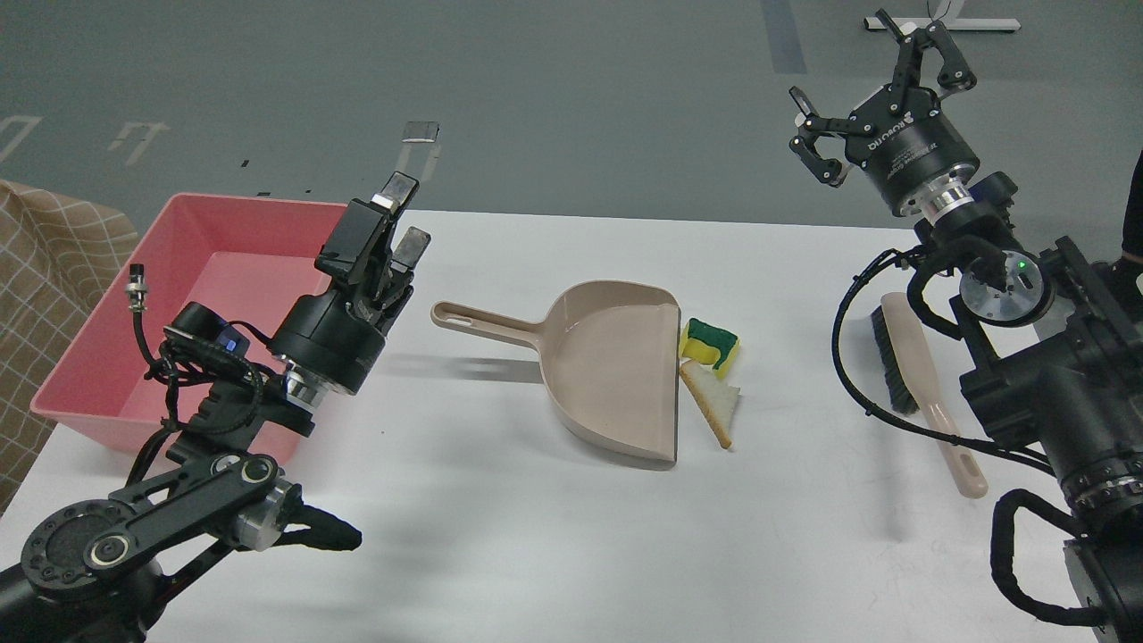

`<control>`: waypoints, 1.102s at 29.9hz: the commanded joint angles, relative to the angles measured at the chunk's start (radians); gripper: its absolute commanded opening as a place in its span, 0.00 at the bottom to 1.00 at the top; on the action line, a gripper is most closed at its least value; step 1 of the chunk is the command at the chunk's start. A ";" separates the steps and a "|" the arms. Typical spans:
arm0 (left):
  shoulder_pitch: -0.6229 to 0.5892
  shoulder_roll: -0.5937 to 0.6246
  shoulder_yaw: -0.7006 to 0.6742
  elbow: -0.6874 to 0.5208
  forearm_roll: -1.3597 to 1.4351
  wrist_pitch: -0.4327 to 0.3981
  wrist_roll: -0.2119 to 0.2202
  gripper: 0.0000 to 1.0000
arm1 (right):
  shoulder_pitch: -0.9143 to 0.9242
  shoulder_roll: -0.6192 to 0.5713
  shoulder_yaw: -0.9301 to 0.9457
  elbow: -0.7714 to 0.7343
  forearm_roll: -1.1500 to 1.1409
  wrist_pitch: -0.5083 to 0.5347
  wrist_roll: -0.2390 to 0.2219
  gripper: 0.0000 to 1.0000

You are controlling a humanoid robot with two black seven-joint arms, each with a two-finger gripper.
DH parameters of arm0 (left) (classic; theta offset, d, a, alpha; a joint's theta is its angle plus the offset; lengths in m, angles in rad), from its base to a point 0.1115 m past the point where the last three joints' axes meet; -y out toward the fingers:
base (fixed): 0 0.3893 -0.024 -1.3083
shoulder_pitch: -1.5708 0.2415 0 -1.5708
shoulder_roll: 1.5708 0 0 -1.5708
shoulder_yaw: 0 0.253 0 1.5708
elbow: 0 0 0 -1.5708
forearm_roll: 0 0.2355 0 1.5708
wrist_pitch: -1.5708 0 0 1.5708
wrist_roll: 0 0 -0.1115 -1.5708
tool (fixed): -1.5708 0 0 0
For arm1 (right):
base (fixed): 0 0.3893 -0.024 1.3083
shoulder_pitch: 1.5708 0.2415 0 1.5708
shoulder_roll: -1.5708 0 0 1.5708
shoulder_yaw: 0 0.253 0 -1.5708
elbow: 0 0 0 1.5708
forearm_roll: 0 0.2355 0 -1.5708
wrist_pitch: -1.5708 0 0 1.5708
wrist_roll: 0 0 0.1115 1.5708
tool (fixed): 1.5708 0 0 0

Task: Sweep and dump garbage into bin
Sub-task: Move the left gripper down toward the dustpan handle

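Head view, only one cam. White table (pixel 554 554) fills lower two-thirds of frame, grey floor above.

Left gripper (pixel 397 223) sits left of centre, just right of the bin, pointing up and to the right. Fingers (pixel 412 246) wide apart, nothing between them. It's near the dustpan handle end but not touching; looks to be above the table, height can't tell.

Bin (pixel 71 406): pink rect tub at left edge of frame, on the table's left end, open side up; the inside that shows is bare pink. Left arm links overlap its near right corner.

Dustpan (pixel 616 371): beige, flat on table at centre, handle running to upper left, open lip facing right.

Garbage is just right of that lip. Sponge (pixel 711 343), yellow w/ green top, lies against the upper part of the lip. Bread slice (pixel 714 406), white triangle w/ tan crust, lies below the sponge, crust edge close to the lip; touching or not, can't tell. Both on the table, not in the pan, well apart from the bin.

Right gripper (pixel 880 67) is in upper right of frame, raised over the table's far edge, fingers spread wide, holding nothing.

Brush (pixel 929 393): beige, black bristles on its left side, lies on table at right, handle toward lower right, partly behind right arm cables. Checked cloth (pixel 45 259) at far left edge.
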 commanded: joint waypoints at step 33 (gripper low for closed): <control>0.061 -0.190 0.177 0.277 0.133 0.059 0.000 0.98 | -0.019 -0.001 0.000 -0.002 0.000 0.000 0.000 1.00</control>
